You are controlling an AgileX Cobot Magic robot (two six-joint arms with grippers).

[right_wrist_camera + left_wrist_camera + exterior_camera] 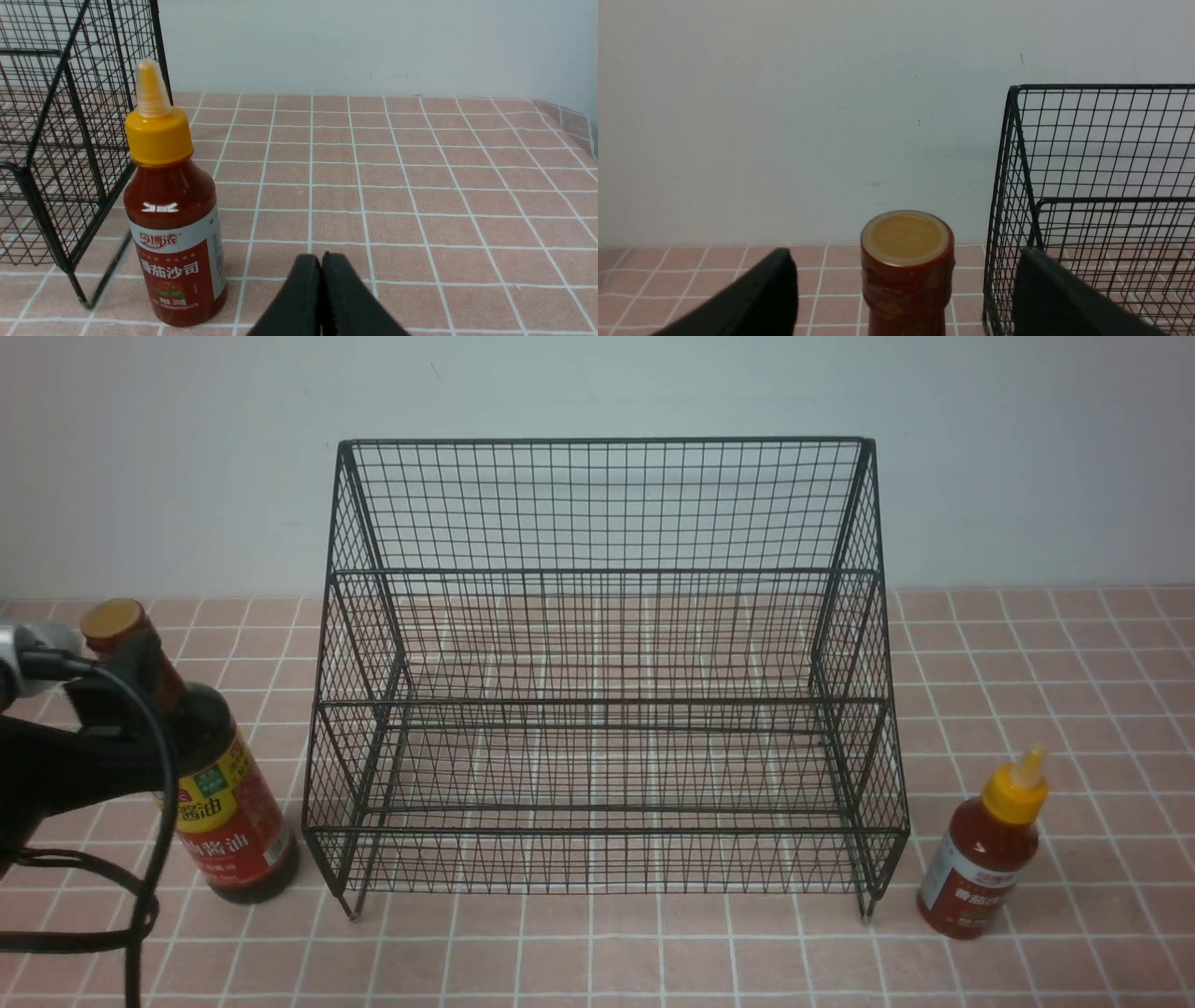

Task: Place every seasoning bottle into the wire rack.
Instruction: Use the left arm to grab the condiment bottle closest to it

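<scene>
The tall dark soy-sauce bottle with a red neck wrap stands upright on the tiles, left of the black wire rack. My left gripper is open just short of its neck. In the left wrist view the fingers stand wide on either side of the bottle's yellow-topped neck, not touching it. The red sauce squeeze bottle with a yellow nozzle cap stands upright just right of the rack. My right gripper is shut and empty, low over the tiles, beside that bottle. Both rack tiers are empty.
The table is covered in pink tiles and a pale wall stands right behind the rack. The left arm's black cable hangs near the soy-sauce bottle. The rack's side is close to my left gripper's right finger.
</scene>
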